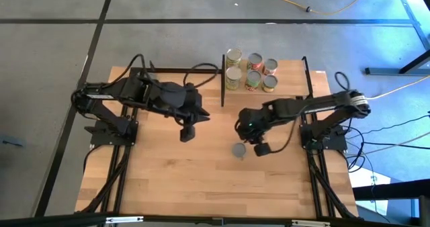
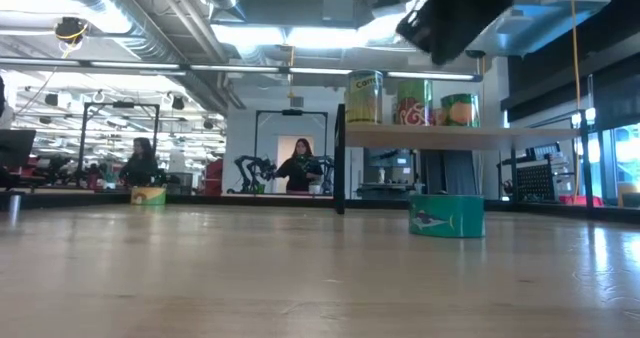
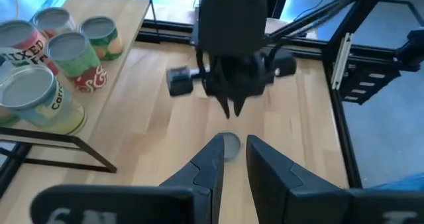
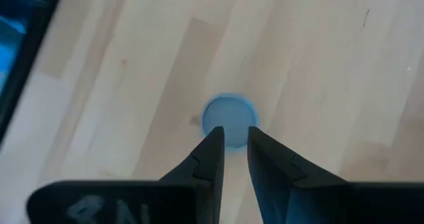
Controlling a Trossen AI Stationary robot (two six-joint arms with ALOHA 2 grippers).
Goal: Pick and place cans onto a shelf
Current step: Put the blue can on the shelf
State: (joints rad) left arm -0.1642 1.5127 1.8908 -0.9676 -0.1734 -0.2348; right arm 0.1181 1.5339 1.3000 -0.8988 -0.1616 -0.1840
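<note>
A pale plank tabletop [image 1: 201,180] is seen in a lit workshop with two people [image 2: 300,165] beyond, six tins [image 1: 250,70] are carried on the raised light-wood shelf [image 1: 290,79], and one squat teal-labelled tin [image 1: 239,150] stands under the right gripper [image 1: 257,148], both grippers' narrowly parted fingers grasping nothing.

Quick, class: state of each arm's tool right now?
Left tool: narrowly open, empty, above the table.
Right tool: narrowly open, empty, hovering over the lone teal can.
</note>
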